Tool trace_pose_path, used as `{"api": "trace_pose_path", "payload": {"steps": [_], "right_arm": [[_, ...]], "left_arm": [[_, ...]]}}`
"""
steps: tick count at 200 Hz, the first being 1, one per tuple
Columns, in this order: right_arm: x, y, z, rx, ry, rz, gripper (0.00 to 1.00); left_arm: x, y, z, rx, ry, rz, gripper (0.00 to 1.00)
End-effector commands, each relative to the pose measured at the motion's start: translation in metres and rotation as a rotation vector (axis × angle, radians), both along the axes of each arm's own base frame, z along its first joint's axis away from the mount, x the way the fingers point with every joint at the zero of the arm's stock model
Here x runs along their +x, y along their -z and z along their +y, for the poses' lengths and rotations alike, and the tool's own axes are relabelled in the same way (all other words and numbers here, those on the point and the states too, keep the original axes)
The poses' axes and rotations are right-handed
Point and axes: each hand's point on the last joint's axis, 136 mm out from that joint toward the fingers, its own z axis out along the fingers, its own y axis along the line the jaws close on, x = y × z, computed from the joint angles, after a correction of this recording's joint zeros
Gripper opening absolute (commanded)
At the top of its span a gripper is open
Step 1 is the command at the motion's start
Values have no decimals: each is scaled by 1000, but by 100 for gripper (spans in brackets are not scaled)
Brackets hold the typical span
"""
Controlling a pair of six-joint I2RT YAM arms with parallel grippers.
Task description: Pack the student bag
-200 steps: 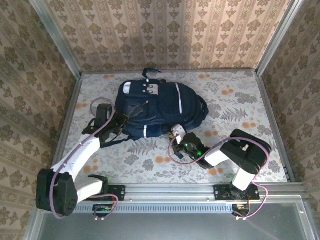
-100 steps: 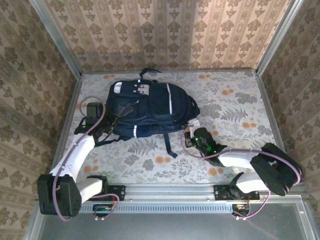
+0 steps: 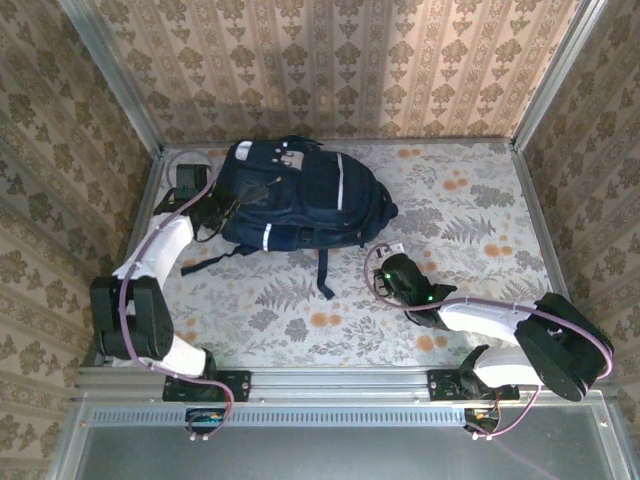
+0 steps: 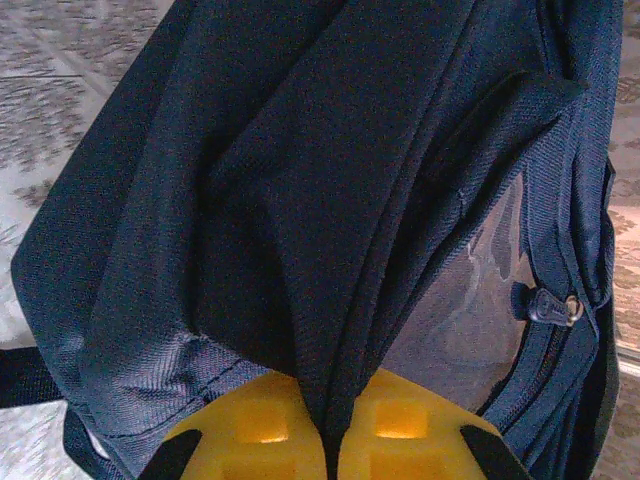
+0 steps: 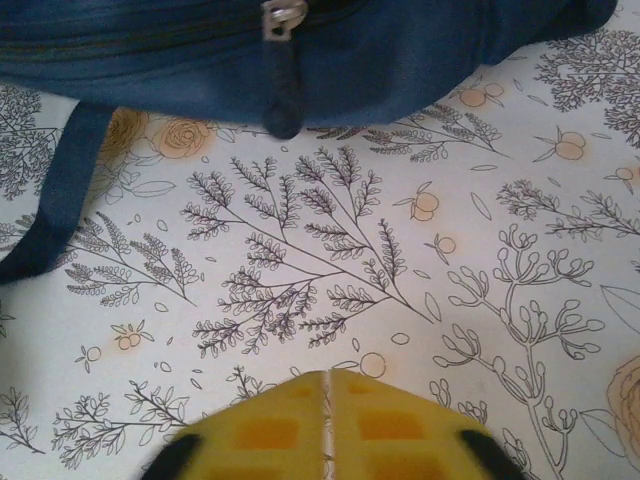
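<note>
Top external view has the student bag (image 3: 300, 195) lying at the far left of the floral table (image 3: 470, 200), with a strap (image 3: 322, 272) trailing toward the near edge. The left gripper (image 3: 214, 210) is at the bag's left side, and its wrist view shows the yellow pads (image 4: 250, 430) clamped tight on a fold of the navy fabric. The right gripper (image 3: 386, 262) sits low over the table near the bag's right corner, apart from it. Its pads are drawn together to a hairline seam and grip nothing, and a zipper pull (image 5: 283, 15) lies ahead.
</note>
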Motion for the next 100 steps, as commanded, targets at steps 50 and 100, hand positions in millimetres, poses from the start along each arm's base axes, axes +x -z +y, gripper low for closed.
{"api": "trace_pose_path", "payload": {"steps": [50,100], "right_arm": [[34,-39,3,54,-66,-151,42],[73,-32,23,134,-134,-63,45]], "left_arm": [[-28,-17,6,29,14,-67,0],[-35,-14,4,10,34,-53,0]]}}
